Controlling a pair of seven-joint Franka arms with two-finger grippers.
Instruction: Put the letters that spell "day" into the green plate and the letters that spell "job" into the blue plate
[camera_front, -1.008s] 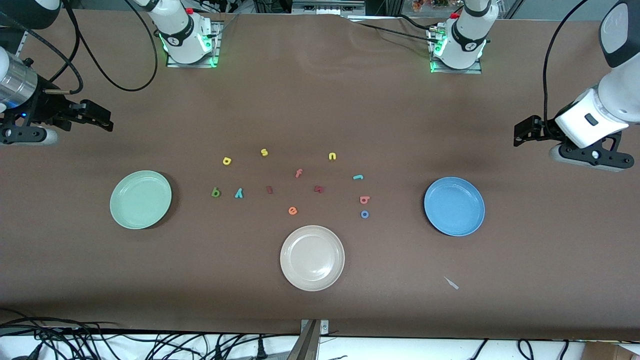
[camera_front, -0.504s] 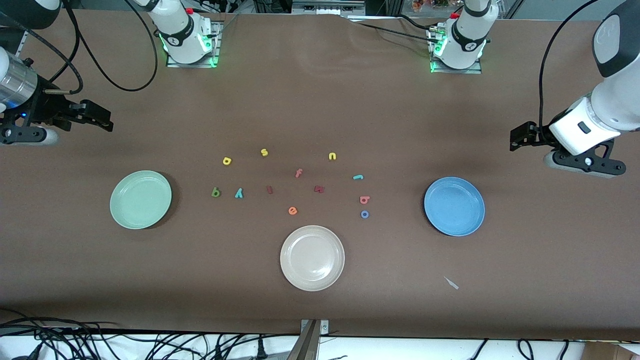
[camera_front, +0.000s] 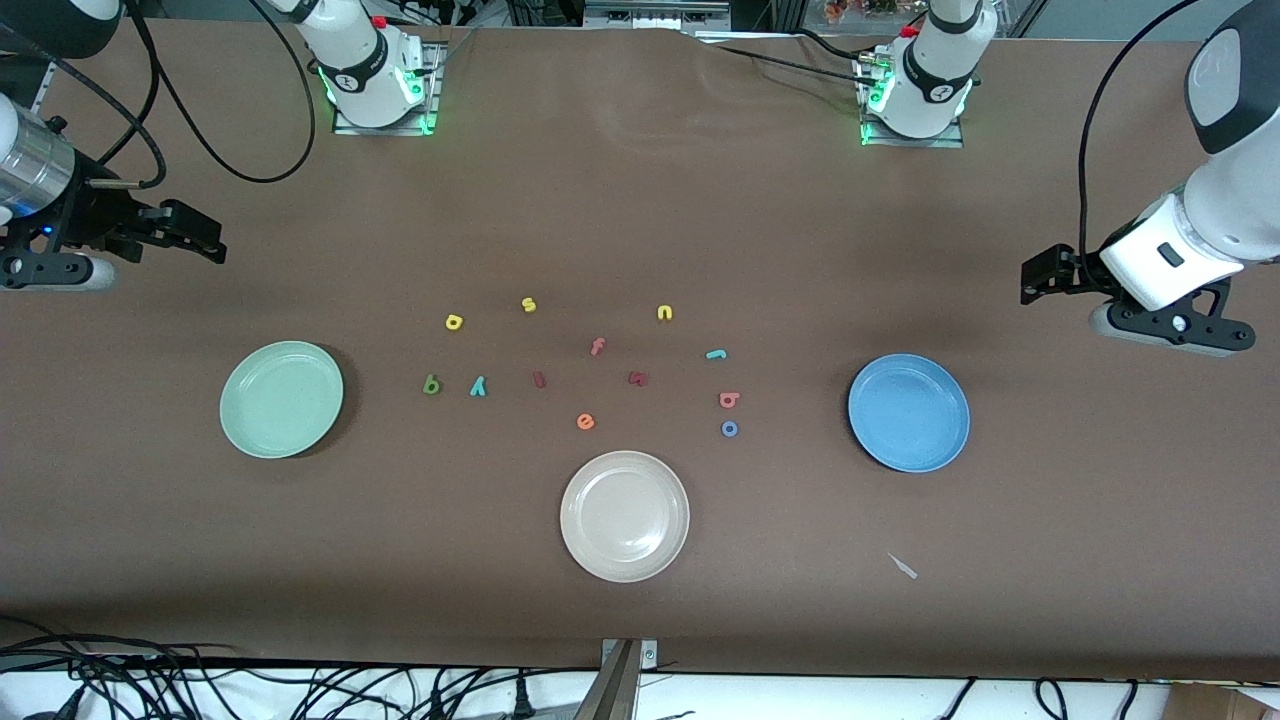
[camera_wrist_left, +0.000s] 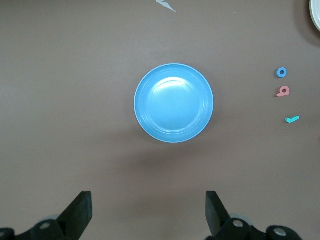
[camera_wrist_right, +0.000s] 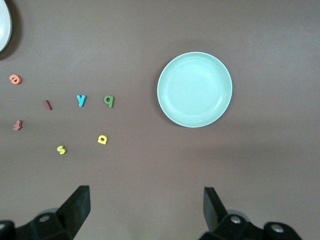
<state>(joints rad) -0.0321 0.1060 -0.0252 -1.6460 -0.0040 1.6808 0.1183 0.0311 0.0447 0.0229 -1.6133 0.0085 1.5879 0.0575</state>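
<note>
1. Nearest the front edge of the counter (camera_front: 1000, 150): cream-white plate (camera_front: 625, 516), mid-counter, empty. A small pale scrap (camera_front: 903, 566) lies toward my left arm's end.
2. Next row: green plate (camera_front: 281, 399) toward my right arm's end, blue plate (camera_front: 908, 412) toward my left arm's end. Both empty, well apart, letters between them.
3. "job" letters all on the counter, near the blue plate: blue o (camera_front: 730, 429) nearest the front camera, salmon b (camera_front: 729, 400) just beside it and farther back, teal j (camera_front: 716, 354) farther again.
4. "day" letters all on the counter, near the green plate: dark green d (camera_front: 431, 384) and teal y (camera_front: 478, 386) side by side, yellow a (camera_front: 454, 321) farther back.
5. Mid-counter strays: orange e (camera_front: 586, 421), dark red i (camera_front: 538, 379), dark red letter (camera_front: 638, 378), salmon f (camera_front: 597, 346), yellow s (camera_front: 528, 304), yellow n (camera_front: 664, 313).
6. My left gripper (camera_front: 1040, 275) is up in the air at the counter's edge on my left arm's end, over bare counter by the blue plate. Jaws spread wide, holding nothing; left wrist view looks straight down on the blue plate.
7. My right gripper (camera_front: 195, 235) is up at the counter's edge on my right arm's end, over bare counter by the green plate. Jaws spread, holding nothing.
</note>
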